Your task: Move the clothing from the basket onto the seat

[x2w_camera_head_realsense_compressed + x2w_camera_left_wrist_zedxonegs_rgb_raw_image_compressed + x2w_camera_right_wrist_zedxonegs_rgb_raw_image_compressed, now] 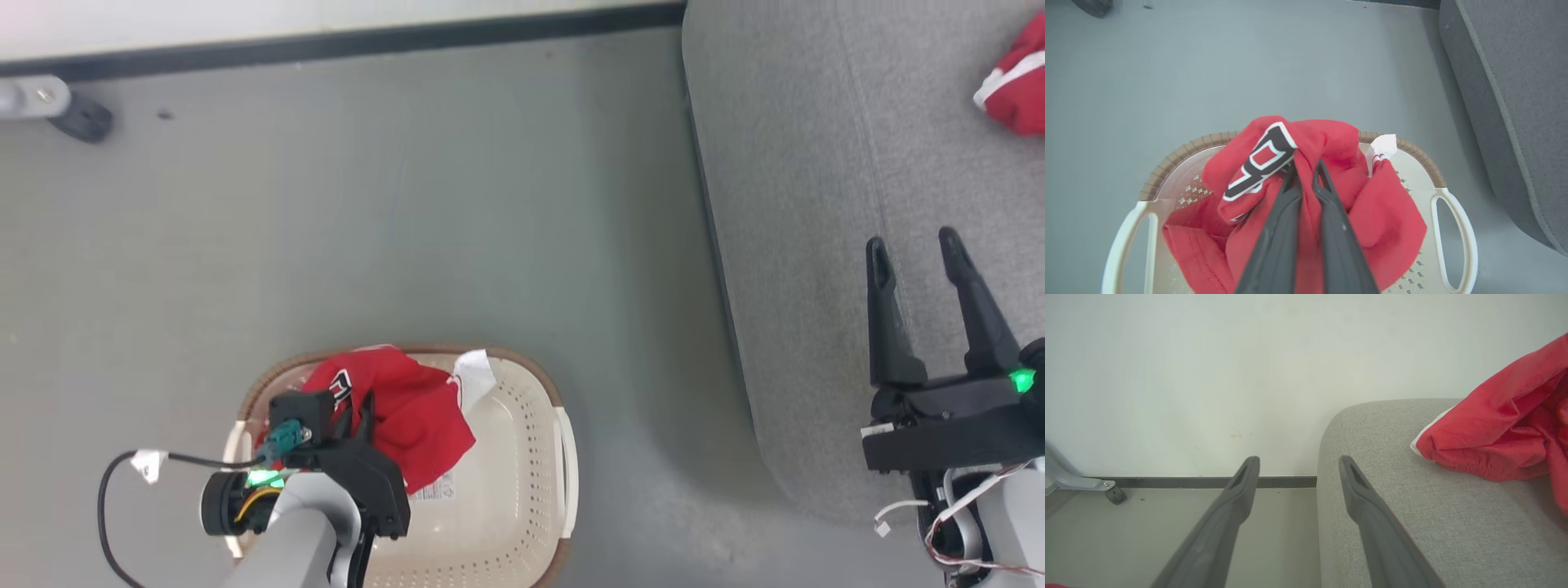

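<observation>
The left gripper has its fingers pressed together on a fold of the red garment, which sits bunched in the far half of the basket and laps over its brown rim. The pinch looks shallow and close to the fingertips, so the cloth may slide out once its full weight hangs from it. A trailing hem could also catch on the rim or a white handle and drag or tip the light basket. The seat lies to the robot's right of the basket, across a strip of floor. A low carry could sweep the garment over that floor, or drop it short of the cushion's edge. The right gripper hangs over the seat's basket-side edge with its fingers spread wide and nothing between them. A second red garment lies on the seat, well away from the basket and cut off by the frame. How much cloth is actually caught is hidden by the fingers themselves, and in the head view by the wrist. Whether more clothing lies under the red heap cannot be told. The basket's near end is cut off, and the white scrap at its far rim could be trim or a tag.
</observation>
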### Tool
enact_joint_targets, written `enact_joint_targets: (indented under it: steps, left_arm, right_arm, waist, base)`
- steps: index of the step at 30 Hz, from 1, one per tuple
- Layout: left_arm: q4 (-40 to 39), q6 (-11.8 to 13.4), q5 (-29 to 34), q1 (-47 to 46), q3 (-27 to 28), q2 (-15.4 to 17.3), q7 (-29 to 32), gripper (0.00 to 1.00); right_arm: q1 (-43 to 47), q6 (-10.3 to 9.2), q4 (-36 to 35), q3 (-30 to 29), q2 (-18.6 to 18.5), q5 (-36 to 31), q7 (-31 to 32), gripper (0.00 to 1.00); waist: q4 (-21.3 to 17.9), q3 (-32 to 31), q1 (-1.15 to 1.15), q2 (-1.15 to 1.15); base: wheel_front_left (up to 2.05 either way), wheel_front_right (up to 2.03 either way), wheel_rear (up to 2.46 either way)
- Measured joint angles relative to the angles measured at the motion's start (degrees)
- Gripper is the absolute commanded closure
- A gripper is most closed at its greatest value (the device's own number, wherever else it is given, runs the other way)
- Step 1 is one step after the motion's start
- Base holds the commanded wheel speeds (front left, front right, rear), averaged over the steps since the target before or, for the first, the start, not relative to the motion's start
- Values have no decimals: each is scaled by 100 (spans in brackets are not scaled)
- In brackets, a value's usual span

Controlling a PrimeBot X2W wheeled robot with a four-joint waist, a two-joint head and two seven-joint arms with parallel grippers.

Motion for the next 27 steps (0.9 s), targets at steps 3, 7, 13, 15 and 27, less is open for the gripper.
enact_joint_targets:
  steps: [3, 7, 13, 15, 27]
  left_arm:
    - [-19, 0, 0, 146, 10, -1, -49, 100]
    - [-96, 1, 0, 327, 51, -2, -111, 100]
    - [-355, 1, 0, 545, 133, -3, -165, 100]
    - [-456, 1, 1, 642, 153, 16, -167, 100]
    - [-1688, 67, 92, 1072, 407, 321, -191, 100]
  right_arm:
    - [106, 7, 94, 22, 0, 0, 0, 0]
    - [263, 7, 203, 25, -1, 1, 0, 0]
    - [602, 5, 343, 40, -5, 2, 2, 0]
    - [705, 5, 378, 58, -5, 2, 5, 0]
    - [1384, -10, 379, 132, -1, 5, 89, 0]
  waist:
    - [65, -246, 0, 0]
    - [146, -572, 0, 0]
    - [275, -1066, -1, 0]
    - [321, -1232, -1, 0]
    - [598, -2151, 0, 0]
  base:
    - [0, 0, 0]
    - [0, 0, 0]
    - [0, 0, 0]
    - [0, 0, 0]
    - [0, 0, 0]
